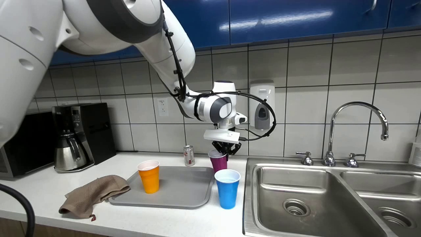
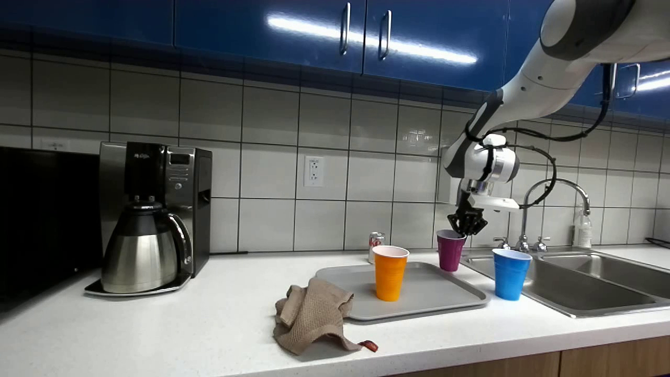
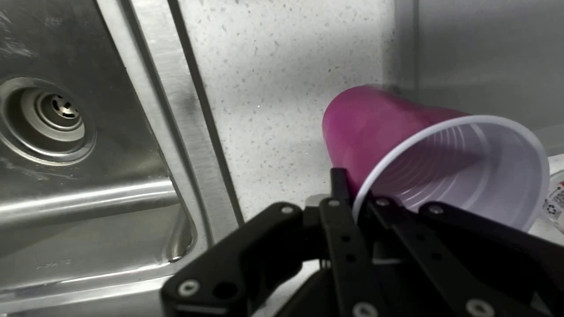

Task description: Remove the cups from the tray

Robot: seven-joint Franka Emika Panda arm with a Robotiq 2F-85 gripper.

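White counter (image 2: pixel 157 324) below, and the gripper (image 3: pixel 359 196) had the purple cup (image 3: pixel 374 127) nipped by the rim, presumably to set it beside the tray (image 2: pixel 439 293)!

The coffee maker (image 2: pixel 157 183) seemingly bears "Mr. Coffee", the can (image 3: pixel 557 198) recycling arrows (image 3: pixel 551 208).

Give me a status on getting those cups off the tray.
Looks done: the blue cup stands on the counter, clear of the tray.
In hand: the end effector pinches the purple cup at its rim, its base apparently past the tray's edge; I can't tell if it touches the counter.
Remaining: the orange cup stands on the tray; the purple cup likely needs releasing.
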